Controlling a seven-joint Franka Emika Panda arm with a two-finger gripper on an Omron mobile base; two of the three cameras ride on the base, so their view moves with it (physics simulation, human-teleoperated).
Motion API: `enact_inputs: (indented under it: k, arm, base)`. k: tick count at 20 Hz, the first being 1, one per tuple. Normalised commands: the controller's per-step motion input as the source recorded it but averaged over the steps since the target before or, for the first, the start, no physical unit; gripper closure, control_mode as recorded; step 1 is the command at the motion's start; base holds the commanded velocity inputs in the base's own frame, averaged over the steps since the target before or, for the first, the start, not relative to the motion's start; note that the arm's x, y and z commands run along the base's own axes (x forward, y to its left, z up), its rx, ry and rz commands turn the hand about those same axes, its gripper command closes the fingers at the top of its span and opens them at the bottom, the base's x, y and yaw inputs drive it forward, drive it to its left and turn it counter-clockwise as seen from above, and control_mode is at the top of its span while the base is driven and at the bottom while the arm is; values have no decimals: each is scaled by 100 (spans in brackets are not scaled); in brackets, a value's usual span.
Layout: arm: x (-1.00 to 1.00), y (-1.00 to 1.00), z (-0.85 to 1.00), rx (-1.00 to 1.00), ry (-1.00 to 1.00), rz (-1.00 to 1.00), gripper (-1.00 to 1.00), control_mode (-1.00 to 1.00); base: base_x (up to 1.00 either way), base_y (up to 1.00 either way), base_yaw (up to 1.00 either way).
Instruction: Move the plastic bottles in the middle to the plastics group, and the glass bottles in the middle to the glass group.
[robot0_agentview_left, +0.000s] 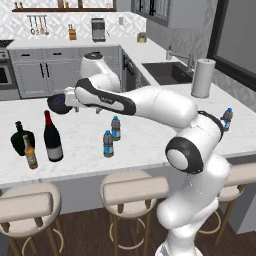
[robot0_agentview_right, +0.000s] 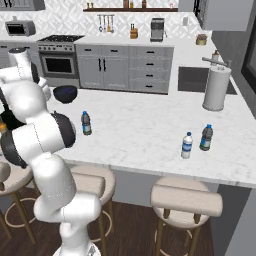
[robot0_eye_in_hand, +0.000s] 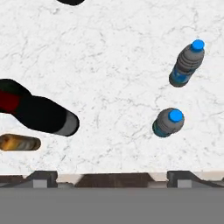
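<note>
Left base view shows wine bottle (robot0_agentview_left: 52, 137); right base view, paper-towel roll (robot0_agentview_right: 217, 89).

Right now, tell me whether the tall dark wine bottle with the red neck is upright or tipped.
Upright: the tall dark wine bottle stands on its base on the white marble counter, red neck up.

Bottle tally on my counter: seven.

I count four plastic water bottles (robot0_agentview_right: 187, 145) (blue caps on all), one wine bottle (robot0_agentview_left: 52, 137), one squat black bottle (robot0_agentview_left: 20, 138) and one brown beer bottle (robot0_agentview_left: 30, 153); also one dark bowl (robot0_agentview_right: 65, 93), one paper towel roll (robot0_agentview_left: 202, 77) and three stools (robot0_agentview_left: 132, 190).
</note>
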Motion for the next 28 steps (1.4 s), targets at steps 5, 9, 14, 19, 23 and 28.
enact_inputs:
  k: [5,9,14,19,23,28]
  arm:
    - [-40,-66,-7,-13,15,-6,-100,-100]
    - [-26,-61,-40,-27,3,0,-100,-100]
    - [32,-31,-43,-33,25,-6,-100,-100]
    - [49,-16,-21,-6,40,-2,-100,-100]
    - [51,0,-17,17,12,0,-100,-100]
    - [36,21,-40,8,1,-3,-100,-100]
  base:
    - [0,0,0]
    - [0,0,0]
    - [0,0,0]
    - [0,0,0]
    - [0,0,0]
    - [0,0,0]
